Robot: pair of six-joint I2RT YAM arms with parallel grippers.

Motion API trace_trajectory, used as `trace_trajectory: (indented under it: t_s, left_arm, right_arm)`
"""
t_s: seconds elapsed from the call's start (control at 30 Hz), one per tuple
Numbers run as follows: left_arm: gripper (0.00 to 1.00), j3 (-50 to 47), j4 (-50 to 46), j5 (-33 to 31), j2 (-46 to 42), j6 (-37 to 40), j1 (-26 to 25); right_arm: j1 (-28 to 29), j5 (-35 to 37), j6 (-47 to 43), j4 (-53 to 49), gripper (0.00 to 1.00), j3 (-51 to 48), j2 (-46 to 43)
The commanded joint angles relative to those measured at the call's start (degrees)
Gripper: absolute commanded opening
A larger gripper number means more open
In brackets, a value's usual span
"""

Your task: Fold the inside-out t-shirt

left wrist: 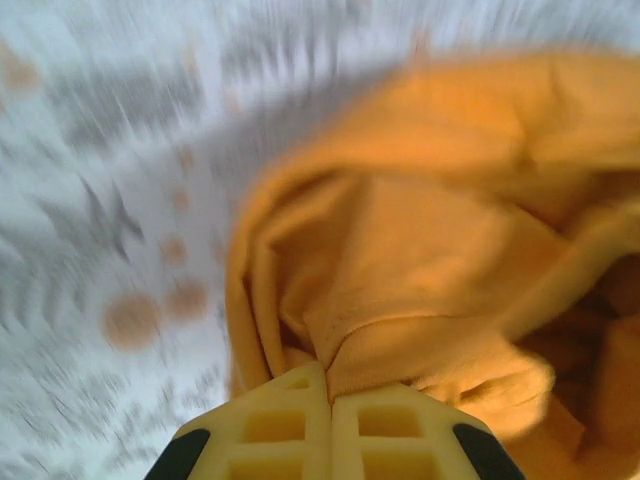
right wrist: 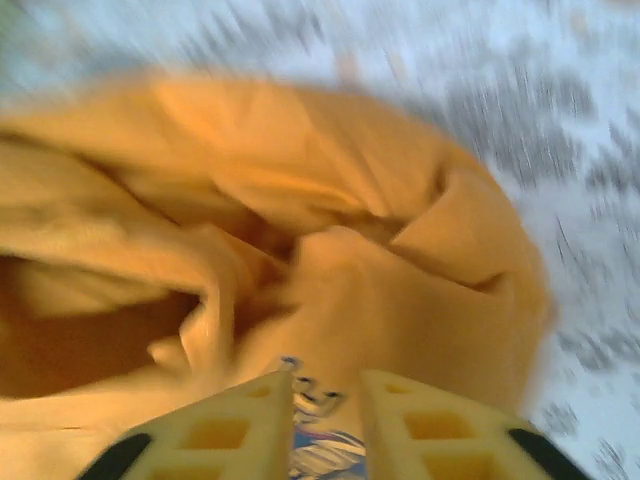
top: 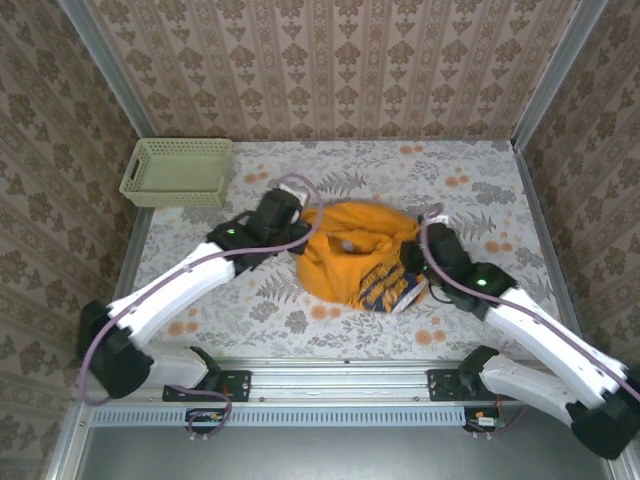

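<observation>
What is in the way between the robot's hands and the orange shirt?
Nothing visible. The left gripper is shut on a fold of the t-shirt, and the right gripper, fingers parted, straddles its printed cloth. The green basket sits off in the far left corner.

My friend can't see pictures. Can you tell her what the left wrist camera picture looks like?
The left pincer, yellow and squeezed shut at the bottom edge, is pinching a fold of a crumpled orange t-shirt. The shirt bunches across the right side, and a blurry, pale flowered table shows on the left.
</observation>
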Motion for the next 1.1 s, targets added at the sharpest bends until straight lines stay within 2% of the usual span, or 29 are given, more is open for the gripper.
trace_trajectory:
  t_s: [0.0, 0.13, 0.23, 0.4, 0.57, 0.73, 0.83, 0.97, 1.0, 1.07]
  left_arm:
    - [0.00, -3.01, -0.76, 6.85, -1.46, -2.61, -0.86]
    - [0.00, -5.10, 0.79, 8.12, -3.44, -2.47, -0.98]
    - [0.00, -5.83, 1.21, 7.99, -5.06, -2.09, -0.97]
    - [0.00, -8.18, 2.95, 7.55, -7.77, -2.68, -0.98]
    - [0.00, -9.93, 3.98, 7.67, -9.23, -3.81, -0.84]
    - [0.00, -10.60, 3.33, 6.93, -10.71, -3.82, -0.56]
    - [0.00, -10.66, 2.52, 6.73, -11.47, -3.72, 0.52]
    - [0.00, -10.31, 2.92, 7.76, -10.97, -3.54, 2.07]
    - [0.00, -9.94, 2.91, 7.77, -10.59, -3.50, 2.43]
    - [0.00, -7.89, 2.56, 7.68, -8.65, -3.69, 3.99]
  right_arm:
    - [-0.18, -0.10, 1.55, 3.83, 0.40, -2.62, 3.40]
    - [0.54, -4.48, -2.08, 6.37, 0.59, -1.57, 7.59]
    - [4.02, -3.72, -5.90, 7.08, 0.69, 0.61, 8.26]
    - [5.64, -3.00, -9.75, 6.54, 0.72, 7.13, 13.68]
    - [5.61, -4.72, -10.34, 6.16, 0.70, 15.32, 26.68]
    - [5.24, -2.28, -8.80, 2.92, 0.61, 22.45, 37.33]
    - [4.22, -1.47, -7.43, 3.50, 0.52, 22.29, 37.76]
    - [3.43, -3.42, -7.20, 4.55, 0.22, 21.82, 36.00]
    - [3.43, -2.32, -7.34, 3.41, 0.15, 22.26, 35.29]
    - [3.32, 4.57, -7.75, -0.09, 0.03, 23.34, 31.92]
